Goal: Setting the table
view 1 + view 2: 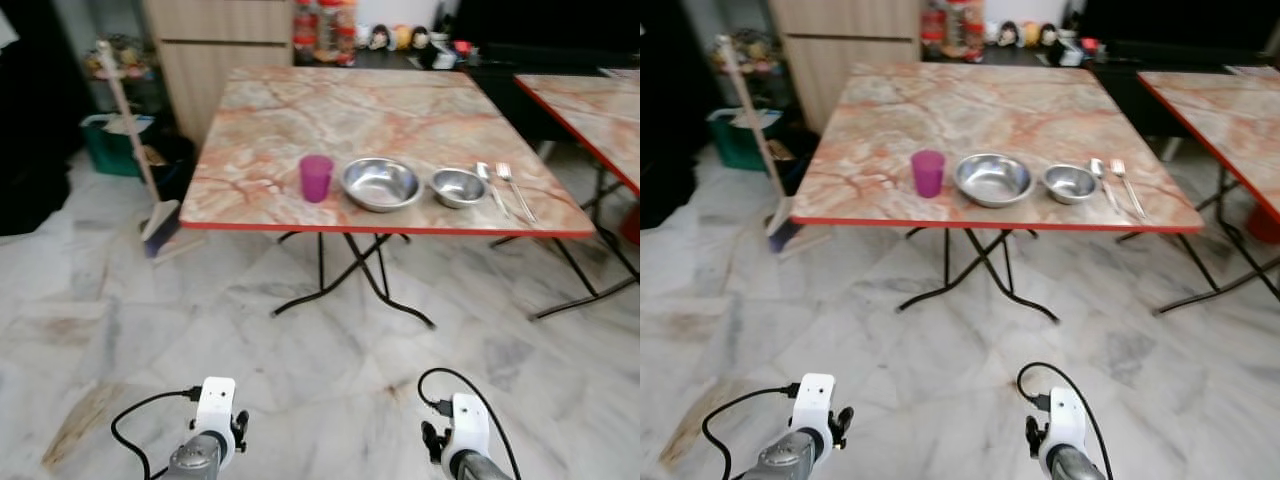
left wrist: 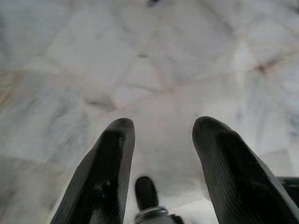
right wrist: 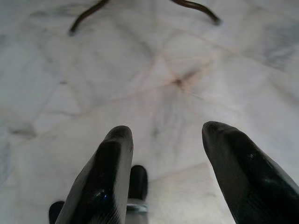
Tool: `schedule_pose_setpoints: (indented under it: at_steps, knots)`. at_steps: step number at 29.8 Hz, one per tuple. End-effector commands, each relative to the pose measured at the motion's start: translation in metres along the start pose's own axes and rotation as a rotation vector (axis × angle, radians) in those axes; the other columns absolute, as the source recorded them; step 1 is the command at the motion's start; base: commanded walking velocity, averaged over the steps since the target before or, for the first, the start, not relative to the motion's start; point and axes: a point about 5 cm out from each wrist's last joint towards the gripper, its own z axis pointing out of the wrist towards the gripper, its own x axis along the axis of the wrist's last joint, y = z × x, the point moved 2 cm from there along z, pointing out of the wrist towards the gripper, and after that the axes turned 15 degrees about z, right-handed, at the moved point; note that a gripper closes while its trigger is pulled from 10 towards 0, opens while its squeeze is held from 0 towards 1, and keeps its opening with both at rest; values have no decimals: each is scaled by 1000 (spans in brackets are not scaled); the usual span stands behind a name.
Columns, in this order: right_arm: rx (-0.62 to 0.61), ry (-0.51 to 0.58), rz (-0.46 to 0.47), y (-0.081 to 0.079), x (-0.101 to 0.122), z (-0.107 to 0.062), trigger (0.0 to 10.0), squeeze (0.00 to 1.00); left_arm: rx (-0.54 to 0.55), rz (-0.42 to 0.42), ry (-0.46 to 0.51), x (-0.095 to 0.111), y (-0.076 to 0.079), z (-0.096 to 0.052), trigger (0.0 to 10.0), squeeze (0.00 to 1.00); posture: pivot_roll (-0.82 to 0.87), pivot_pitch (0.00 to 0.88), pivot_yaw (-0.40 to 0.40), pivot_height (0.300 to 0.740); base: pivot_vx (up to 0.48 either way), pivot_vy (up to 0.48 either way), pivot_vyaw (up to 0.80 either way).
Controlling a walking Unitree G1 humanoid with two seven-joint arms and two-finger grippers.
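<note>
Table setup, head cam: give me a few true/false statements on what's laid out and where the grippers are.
1. The purple cup stands left of the large steel bowl. True.
2. The small steel bowl sits inside the large one. False: they sit side by side, the small one to the right.
3. A spoon and a fork lie right of the small bowl. True.
4. The left gripper holds the cup. False: it is open over the floor, holding nothing.
5. The right gripper is open above the marble floor. True.
6. The cup lies on its side. False: it stands upright on the table.
</note>
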Motion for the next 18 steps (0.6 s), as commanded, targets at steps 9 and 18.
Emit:
schedule_pose_setpoints:
  at_steps: [9,18]
  knots:
    - [1,9,20,-1,1,0,10000,0,6,39,-16,-4,-3,-1,10000,0,44,63,-37,740,0,-297,0]
    - [-13,-3,29,2,-4,-1,10000,0,14,22,-20,-7,-4,-2,10000,0,49,85,-41,740,0,-309,0]
